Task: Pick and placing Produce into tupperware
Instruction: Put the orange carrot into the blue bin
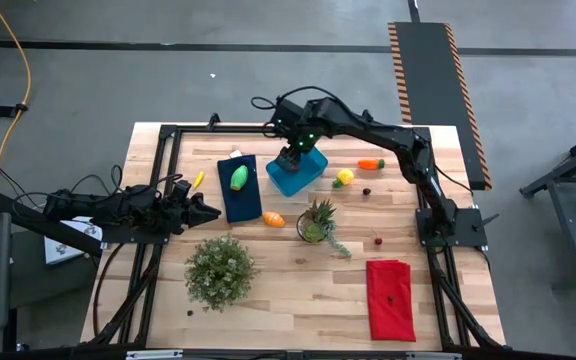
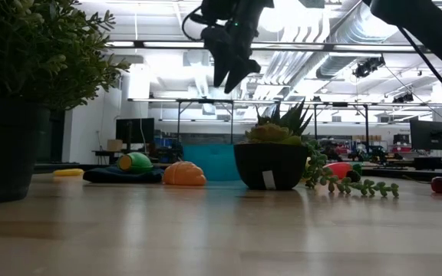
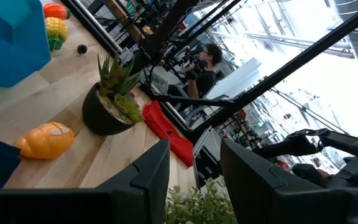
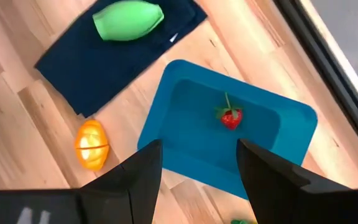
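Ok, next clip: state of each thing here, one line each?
Bright blue plastic tub: upright, holding a small red strawberry.
Green oval toy: lying on dark blue cloth.
Orange oval toy: on bare wood.
Right gripper: open, empty, above tub.
Left gripper: open, empty.

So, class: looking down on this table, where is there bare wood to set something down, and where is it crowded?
Free: the bare boards between the bushy plant and the red cloth, and the near edge below them. Crowded: the far middle, where the right gripper hangs open over the blue tub, beside the dark cloth, orange piece, spiky plant and toy pineapple.
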Available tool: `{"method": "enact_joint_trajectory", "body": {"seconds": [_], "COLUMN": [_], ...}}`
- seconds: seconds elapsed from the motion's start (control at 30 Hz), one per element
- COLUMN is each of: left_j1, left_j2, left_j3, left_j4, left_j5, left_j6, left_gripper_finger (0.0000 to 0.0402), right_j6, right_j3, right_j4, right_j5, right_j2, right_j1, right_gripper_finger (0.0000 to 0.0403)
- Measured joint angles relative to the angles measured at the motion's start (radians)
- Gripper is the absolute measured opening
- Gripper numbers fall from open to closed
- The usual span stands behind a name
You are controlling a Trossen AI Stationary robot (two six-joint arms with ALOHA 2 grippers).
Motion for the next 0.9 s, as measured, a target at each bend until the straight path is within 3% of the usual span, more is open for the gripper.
{"method": "enact_joint_trajectory", "body": {"seconds": [0.37,0.9], "left_j1": [0.0,0.0], "left_j2": [0.0,0.0], "left_j3": [0.0,0.0], "left_j4": [0.0,0.0], "left_j5": [0.0,0.0], "left_j6": [0.01,0.032], "left_gripper_finger": [0.0131,0.0131], "right_j6": [0.022,0.024], "right_j3": [0.0,-0.001], "right_j4": [-0.014,-0.095], "right_j5": [0.061,0.068], "right_j2": [-0.101,-0.132], "right_j1": [0.004,0.04], "right_gripper_finger": [0.0197,0.0197]}}
